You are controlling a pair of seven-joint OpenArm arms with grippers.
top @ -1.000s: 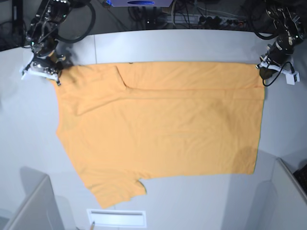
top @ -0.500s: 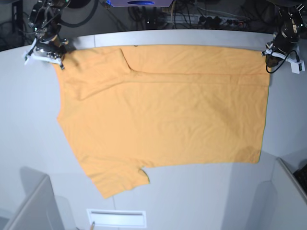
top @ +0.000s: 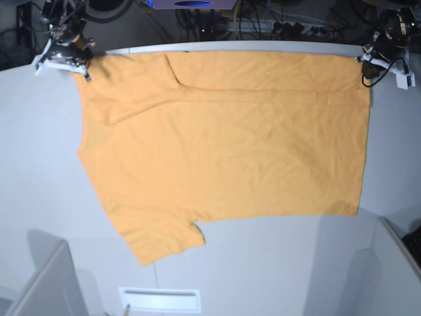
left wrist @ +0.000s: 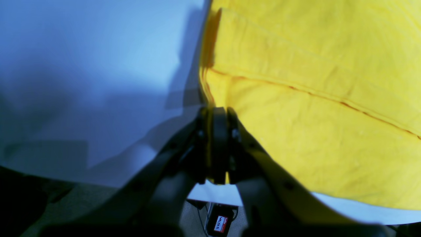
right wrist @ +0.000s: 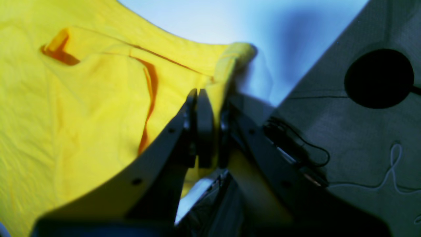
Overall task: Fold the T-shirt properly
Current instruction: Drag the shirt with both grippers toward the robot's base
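The light-orange T-shirt (top: 223, 138) lies spread flat on the grey table (top: 39, 164), with a folded band along its far edge and one sleeve (top: 164, 240) pointing toward the front. At the far left corner my right gripper (top: 82, 66) is shut on the cloth. My left gripper (top: 363, 60) is shut on the far right corner. In the left wrist view the left gripper (left wrist: 215, 112) pinches the T-shirt's (left wrist: 312, 98) edge. In the right wrist view the right gripper (right wrist: 207, 95) clamps a bunched corner of the T-shirt (right wrist: 82, 115).
Cables and equipment (top: 263, 23) crowd the space behind the table's curved far edge. A white slotted plate (top: 159, 299) sits at the front edge. Grey panels stand at the front left (top: 46, 283) and front right (top: 395, 263). Beyond the table's edge a dark round hole (right wrist: 378, 79) shows.
Both grippers have moved toward the table's far edge, still shut on the corners. The whole T-shirt slid back with them, and its far edge now reaches the table's rim.
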